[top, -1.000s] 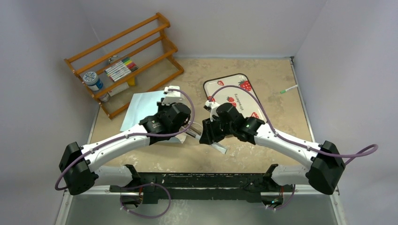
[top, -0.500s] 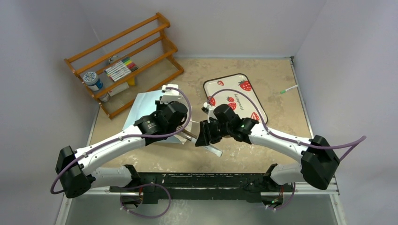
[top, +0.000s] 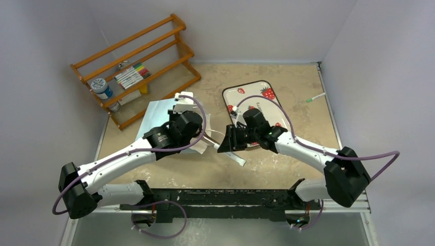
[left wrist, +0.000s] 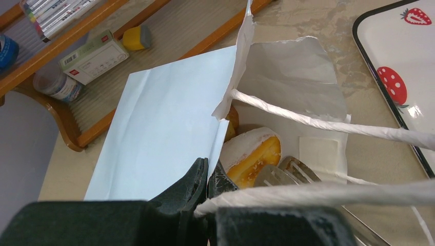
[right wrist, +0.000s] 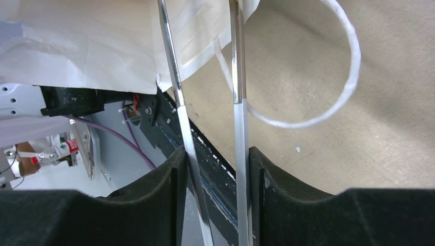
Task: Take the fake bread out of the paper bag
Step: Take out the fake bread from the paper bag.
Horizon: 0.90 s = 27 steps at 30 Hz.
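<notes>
The left gripper [left wrist: 209,179] was clenched on a cord handle [left wrist: 318,193] of the paper bag [left wrist: 159,133], which lay flat. The right gripper [right wrist: 216,164] grasped the tongs [right wrist: 236,51], their tips at the fake bread [left wrist: 254,156] just inside the mouth. Extraction was in hand; the next move probably called for pinching the roll and withdrawing it.

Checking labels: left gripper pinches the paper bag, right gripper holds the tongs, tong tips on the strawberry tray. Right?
No: the tongs' tips sit in the paper bag's mouth beside the fake bread, not on the tray, per the left wrist view. Rest holds.
</notes>
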Available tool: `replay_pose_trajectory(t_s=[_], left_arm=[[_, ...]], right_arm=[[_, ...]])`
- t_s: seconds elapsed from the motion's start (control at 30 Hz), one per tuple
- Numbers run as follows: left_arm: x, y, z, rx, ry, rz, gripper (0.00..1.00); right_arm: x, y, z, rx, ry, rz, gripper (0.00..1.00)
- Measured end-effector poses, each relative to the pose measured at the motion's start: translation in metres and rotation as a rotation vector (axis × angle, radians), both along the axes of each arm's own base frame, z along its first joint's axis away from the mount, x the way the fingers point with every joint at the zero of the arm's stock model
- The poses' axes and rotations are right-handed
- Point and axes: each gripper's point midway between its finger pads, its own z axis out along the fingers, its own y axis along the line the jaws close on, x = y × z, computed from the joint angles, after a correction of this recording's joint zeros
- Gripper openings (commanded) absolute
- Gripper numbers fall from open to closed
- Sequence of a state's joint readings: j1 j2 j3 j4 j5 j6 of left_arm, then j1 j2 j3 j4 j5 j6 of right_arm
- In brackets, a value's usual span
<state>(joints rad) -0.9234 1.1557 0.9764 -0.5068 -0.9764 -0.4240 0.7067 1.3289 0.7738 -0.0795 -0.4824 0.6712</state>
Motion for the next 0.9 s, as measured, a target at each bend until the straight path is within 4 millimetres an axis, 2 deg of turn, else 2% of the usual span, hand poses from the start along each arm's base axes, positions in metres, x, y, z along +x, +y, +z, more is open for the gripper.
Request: replay_pose_trajectory(t_s=[0.33,0.9], left_arm=[[-0.002,0.001,0.001,-0.006,0.005,-0.009,0.00],[-0.003,-0.002,0.000,-0.011,0.013,-0.021,0.00]], right_arm=[[0.001,0.012,-0.012,0.035,0.071,0.022,0.44],[0.007,0.025,-0.002,0.119,0.106,0.025,0.44]])
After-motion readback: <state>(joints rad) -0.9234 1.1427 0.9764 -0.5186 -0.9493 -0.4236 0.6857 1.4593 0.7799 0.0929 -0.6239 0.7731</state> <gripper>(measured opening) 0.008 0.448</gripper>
